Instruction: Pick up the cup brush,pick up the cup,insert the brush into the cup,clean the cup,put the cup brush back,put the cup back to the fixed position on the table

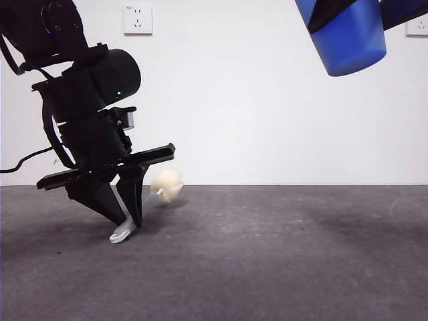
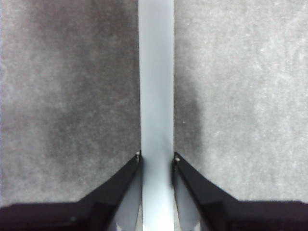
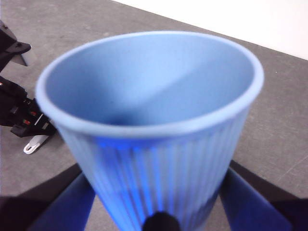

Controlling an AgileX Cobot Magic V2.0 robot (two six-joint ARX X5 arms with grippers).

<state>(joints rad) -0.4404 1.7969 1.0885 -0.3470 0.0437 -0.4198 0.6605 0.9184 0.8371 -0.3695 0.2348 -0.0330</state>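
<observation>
The cup brush lies low at the table [image 1: 281, 254], with its white tip [image 1: 120, 235] near me and its cream sponge head [image 1: 167, 185] farther back. My left gripper [image 1: 127, 217] reaches down and is shut on the grey-blue handle [image 2: 156, 96], one jaw on each side. My right gripper [image 1: 364, 13] is shut on the blue ribbed cup [image 1: 348, 37] and holds it high at the top right, tilted. In the right wrist view the cup [image 3: 154, 120] fills the picture, mouth toward the camera and empty.
The right wrist view shows the left gripper [image 3: 14, 110] and the brush's white tip [image 3: 36, 143] off to one side on the table [image 3: 269, 134]. A white wall with a socket [image 1: 137, 20] stands behind the table.
</observation>
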